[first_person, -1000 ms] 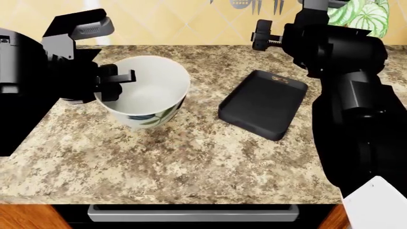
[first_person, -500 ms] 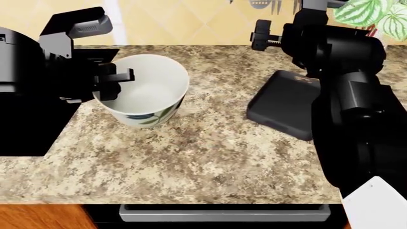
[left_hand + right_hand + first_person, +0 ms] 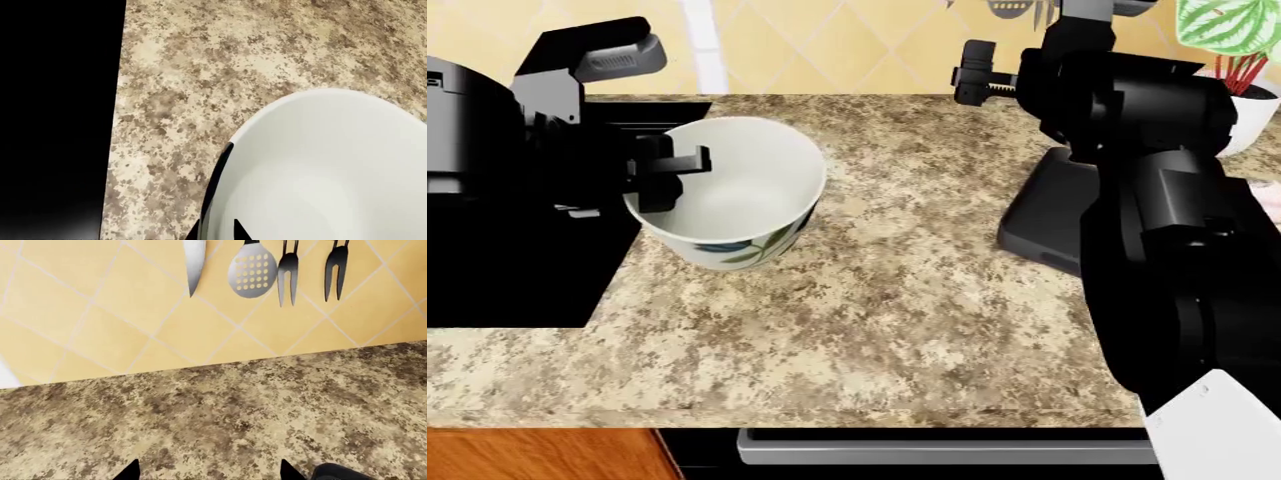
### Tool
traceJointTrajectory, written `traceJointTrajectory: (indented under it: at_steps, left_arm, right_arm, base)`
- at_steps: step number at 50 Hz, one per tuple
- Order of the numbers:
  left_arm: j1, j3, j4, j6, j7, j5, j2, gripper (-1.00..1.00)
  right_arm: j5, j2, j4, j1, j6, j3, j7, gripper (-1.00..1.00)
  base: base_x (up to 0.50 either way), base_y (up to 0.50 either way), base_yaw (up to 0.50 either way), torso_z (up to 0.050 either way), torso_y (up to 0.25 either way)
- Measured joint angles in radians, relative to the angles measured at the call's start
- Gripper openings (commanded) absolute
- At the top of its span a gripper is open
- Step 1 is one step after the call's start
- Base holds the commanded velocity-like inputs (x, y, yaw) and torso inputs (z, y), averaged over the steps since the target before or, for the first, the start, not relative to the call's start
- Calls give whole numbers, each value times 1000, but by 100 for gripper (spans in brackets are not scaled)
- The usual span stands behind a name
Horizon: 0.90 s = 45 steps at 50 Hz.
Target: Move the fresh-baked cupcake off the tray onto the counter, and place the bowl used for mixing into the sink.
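1. Worktop point(image 3: 894, 320) of speckled beige-and-brown stone look fills the head view, with a thick rounded front edge and orange-brown wood below it.
2. Yellow diamond-tiled wall point(image 3: 120, 315) runs behind it; a knife point(image 3: 194, 262), a slotted spoon point(image 3: 251, 267) and two forks hang there.
3. Black sink point(image 3: 507, 270) lies at the worktop's left end.
4. White bowl point(image 3: 731, 190), with leaf motifs on its side, is held tilted in the air near the sink's edge; the left gripper point(image 3: 661, 175) is clamped on its rim.
5. Black tray point(image 3: 1048, 225) lies to the right, partly hidden by the right arm.
6. Right gripper point(image 3: 208, 472) is raised over bare worktop, its fingertips apart.
7. Potted plant point(image 3: 1234, 40) stands at the far right corner.
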Motion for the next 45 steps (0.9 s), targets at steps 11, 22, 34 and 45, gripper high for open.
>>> traceJointTrajectory:
  at_steps: [11, 22, 34, 45]
  left_arm:
    - [-8, 4, 5, 6, -10, -15, -6, -100]
    - [-13, 6, 12, 13, -15, -25, -13, -100]
    - [-22, 16, 4, 15, -2, -17, -8, -100]
    - [-25, 24, 2, 17, 3, -18, -7, -100]
  right_arm:
    - [1, 0, 0, 1, 1, -1, -2, 100]
    - [1, -1, -1, 3, 6, -4, -4, 100]
    - [1, 0, -1, 5, 8, -6, -5, 100]
    - [2, 1, -1, 5, 8, -8, -6, 100]
  base:
    - [0, 191, 0, 0, 0]
    - [0, 191, 0, 0, 1]
    - [0, 190, 0, 0, 0]
    - [0, 188, 0, 0, 0]
